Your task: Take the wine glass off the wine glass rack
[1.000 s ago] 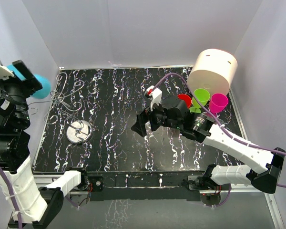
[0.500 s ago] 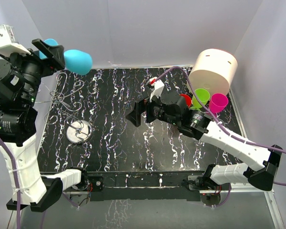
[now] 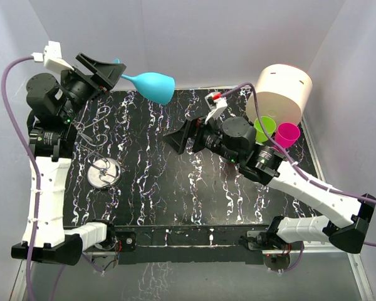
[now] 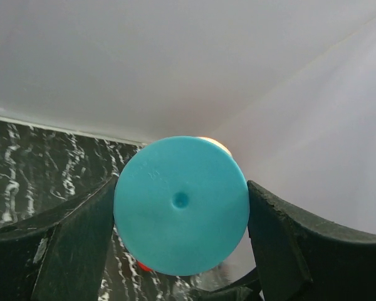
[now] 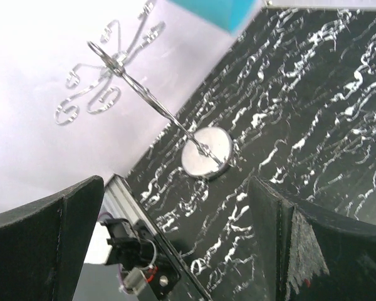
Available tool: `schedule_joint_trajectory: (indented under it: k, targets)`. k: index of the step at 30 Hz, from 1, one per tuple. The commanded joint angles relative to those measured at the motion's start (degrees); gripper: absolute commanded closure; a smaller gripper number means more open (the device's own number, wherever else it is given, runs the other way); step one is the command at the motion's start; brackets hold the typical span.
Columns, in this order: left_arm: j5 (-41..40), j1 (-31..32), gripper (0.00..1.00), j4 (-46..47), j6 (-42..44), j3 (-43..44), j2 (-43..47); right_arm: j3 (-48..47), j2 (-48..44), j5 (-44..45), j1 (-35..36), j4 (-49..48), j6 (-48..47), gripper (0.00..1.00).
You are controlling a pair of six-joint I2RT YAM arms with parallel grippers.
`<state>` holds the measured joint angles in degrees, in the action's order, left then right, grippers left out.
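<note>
The teal wine glass (image 3: pixel 151 86) lies on its side in the air above the table's back left, bowl pointing right, clear of the rack. My left gripper (image 3: pixel 111 70) is shut on its round foot (image 4: pixel 180 204), which fills the gap between both fingers. The wine glass rack (image 3: pixel 83 130), a thin silver wire stand with a round shiny base disc (image 3: pixel 104 172), stands at the left with nothing on it. It also shows in the right wrist view (image 5: pixel 120 66) with its base disc (image 5: pixel 205 152). My right gripper (image 3: pixel 178 139) is open and empty above mid-table, facing the rack.
A large cream cylinder (image 3: pixel 280 93) stands at the back right, with a green cup (image 3: pixel 265 127) and a pink cup (image 3: pixel 287 134) in front of it. White walls close the left, back and right sides. The table's near edge rail (image 5: pixel 135 251) shows in the right wrist view.
My left arm has swung the glass to the right, from the left wall side to above the table's back. My right gripper has moved a little left.
</note>
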<state>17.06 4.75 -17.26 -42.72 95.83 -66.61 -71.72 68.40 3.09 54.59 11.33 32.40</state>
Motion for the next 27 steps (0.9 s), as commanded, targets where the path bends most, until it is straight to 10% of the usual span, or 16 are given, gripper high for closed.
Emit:
schedule_joint_trajectory:
  k: [1, 17, 27]
  targets:
    - [7.11, 0.26, 0.53, 10.47, -10.75, -4.51, 3.93, -2.35, -3.75, 1.09, -1.11, -9.74, 4.49, 0.02]
    - [18.6, 0.26, 0.53, 21.94, -25.13, -17.27, 8.68, 0.52, -5.12, -3.63, -9.14, -23.34, 12.45, 0.05]
    - [20.71, 0.26, 0.55, 27.87, -29.88, -23.89, 8.82, 4.71, -3.61, -15.51, -10.04, -36.26, 27.54, 0.43]
